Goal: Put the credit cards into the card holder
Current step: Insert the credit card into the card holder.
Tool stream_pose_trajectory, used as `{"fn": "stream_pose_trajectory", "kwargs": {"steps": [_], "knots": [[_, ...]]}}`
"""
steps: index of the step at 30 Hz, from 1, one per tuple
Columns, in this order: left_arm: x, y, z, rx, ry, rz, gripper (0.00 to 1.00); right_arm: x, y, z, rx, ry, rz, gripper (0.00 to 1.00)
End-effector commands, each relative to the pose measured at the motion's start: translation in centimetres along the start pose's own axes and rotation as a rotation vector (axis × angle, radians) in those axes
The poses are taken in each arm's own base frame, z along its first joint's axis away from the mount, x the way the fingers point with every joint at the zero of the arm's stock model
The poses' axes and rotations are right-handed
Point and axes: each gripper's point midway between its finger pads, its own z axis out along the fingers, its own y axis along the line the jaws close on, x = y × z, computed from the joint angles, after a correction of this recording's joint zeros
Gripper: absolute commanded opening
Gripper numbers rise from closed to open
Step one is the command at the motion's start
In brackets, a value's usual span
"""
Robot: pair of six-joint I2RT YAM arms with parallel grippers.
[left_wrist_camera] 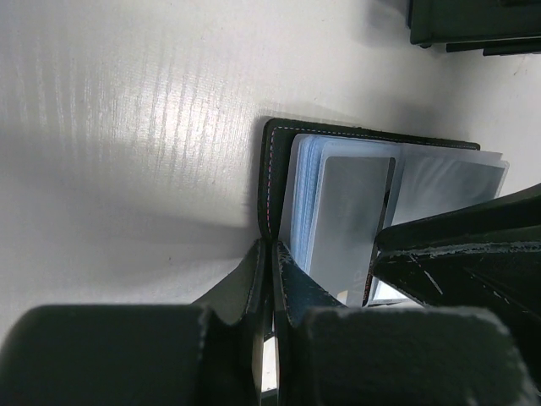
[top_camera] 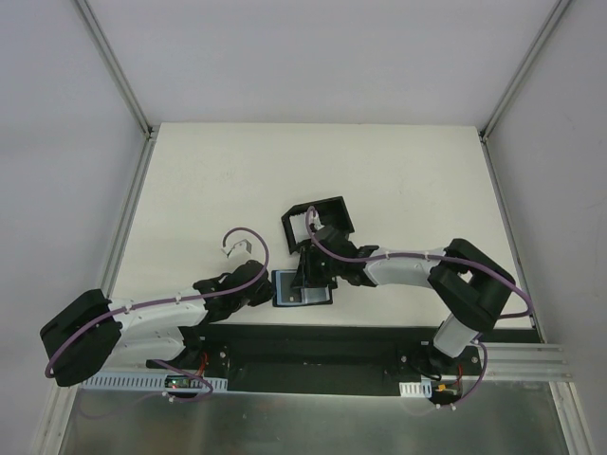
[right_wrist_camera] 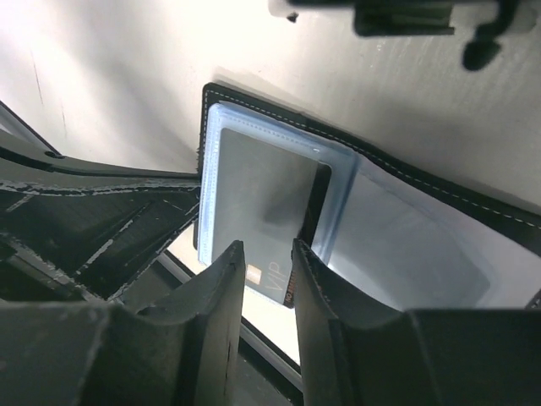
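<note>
Left wrist cam: my left fingers point(left_wrist_camera: 279, 272) are pressed together, clamped on the black cover edge of the card holder point(left_wrist_camera: 272, 169), partway along its left side. Right wrist cam: my right fingers point(right_wrist_camera: 230, 275) stand apart with a clear gap, not pinching anything, hovering just over the open holder. In that gap you can see the end of 1 dark grey credit card point(right_wrist_camera: 254, 190) with "VIP" printed on it. All of it sits under the clear bluish sleeve on 1 page of the holder, so it's all the way in with no end sticking out. Can't tell if my fingertips actually touch it. From the left cam the same card looks pale grey under the plastic. Top cam: the holder lies open and flat on the white desk point(top_camera: 398, 180), near its front edge, between my 2 arms. 1 black open-topped box point(top_camera: 318, 220) sits just behind it.
</note>
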Motion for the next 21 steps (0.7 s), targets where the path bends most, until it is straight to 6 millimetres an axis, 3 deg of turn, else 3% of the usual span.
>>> {"fn": "stream_pose_trajectory", "kwargs": {"steps": [1,8,13,21], "knots": [[0.5,0.4,0.1,-0.019,0.023,0.031,0.00,-1.2,2.6,0.0,-0.076,-0.019,-0.026,0.31],[0.3,0.1,0.0,-0.009,0.021,0.037,0.00,-1.5,2.7,-0.3,-0.083,-0.039,-0.053,0.31],[0.3,0.2,-0.1,-0.004,0.017,0.037,0.00,-1.8,0.2,-1.4,0.050,-0.081,-0.066,0.33],[0.3,-0.1,-0.2,0.007,0.017,0.041,0.00,-0.9,0.0,-0.3,0.048,-0.031,-0.037,0.35]]}}
